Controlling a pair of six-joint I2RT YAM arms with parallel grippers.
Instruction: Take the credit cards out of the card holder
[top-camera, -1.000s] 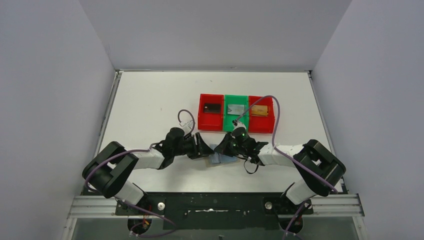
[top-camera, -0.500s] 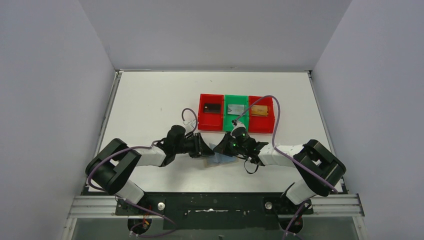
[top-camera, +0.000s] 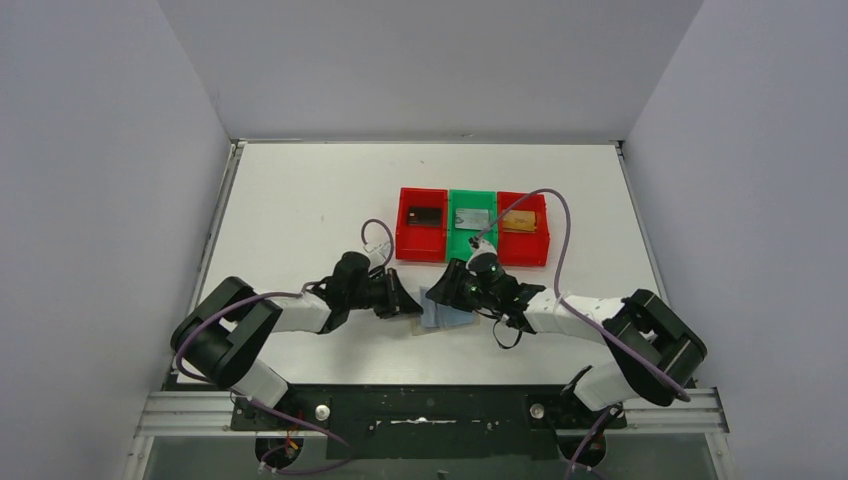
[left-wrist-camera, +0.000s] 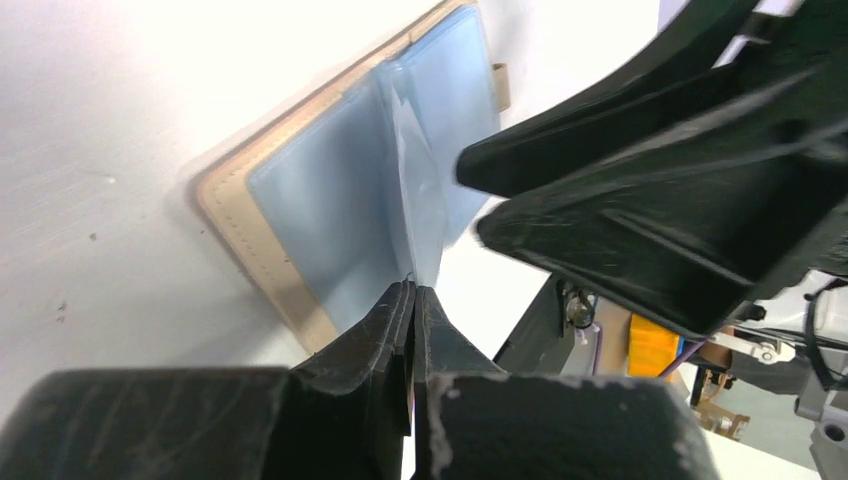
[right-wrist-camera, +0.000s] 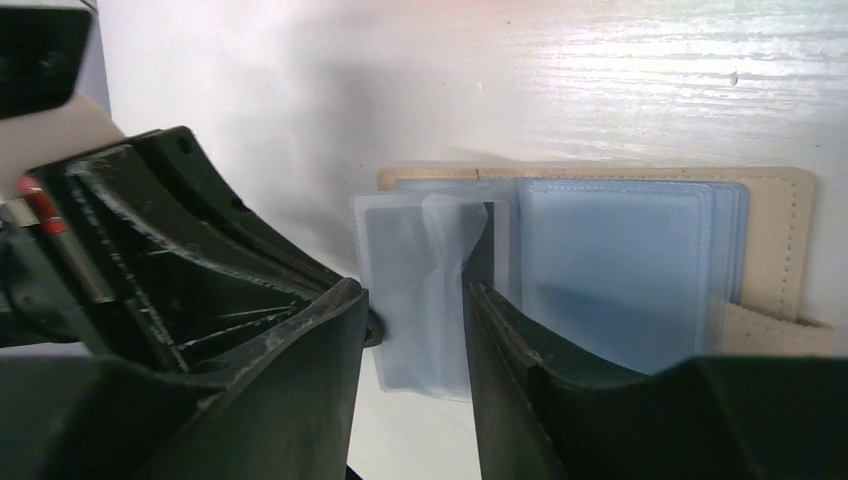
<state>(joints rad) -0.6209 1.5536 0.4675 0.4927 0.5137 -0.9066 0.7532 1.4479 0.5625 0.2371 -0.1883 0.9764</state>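
Observation:
The card holder (top-camera: 441, 312) lies open on the table between my two grippers, its tan cover (right-wrist-camera: 781, 228) under pale blue-grey sleeves (left-wrist-camera: 330, 215). One clear sleeve (left-wrist-camera: 420, 200) stands up from the middle, pinched at its edge by my shut left gripper (left-wrist-camera: 414, 290). My right gripper (right-wrist-camera: 410, 300) is open, its fingers either side of that sleeve (right-wrist-camera: 430, 290) without clamping it. No card shows inside the sleeves. Three credit cards lie in the trays: a dark one (top-camera: 424, 215), a silvery one (top-camera: 471, 217) and a tan one (top-camera: 517, 221).
A row of three small trays, red (top-camera: 421, 240), green (top-camera: 472, 196) and red (top-camera: 525, 248), stands just behind the grippers. The right gripper's black body (left-wrist-camera: 660, 190) fills the right of the left wrist view. Purple cables loop over both wrists.
My left gripper has closed on the upright sleeve. The right gripper has opened and risen slightly, over the holder, and its elbow has swung out to the right.

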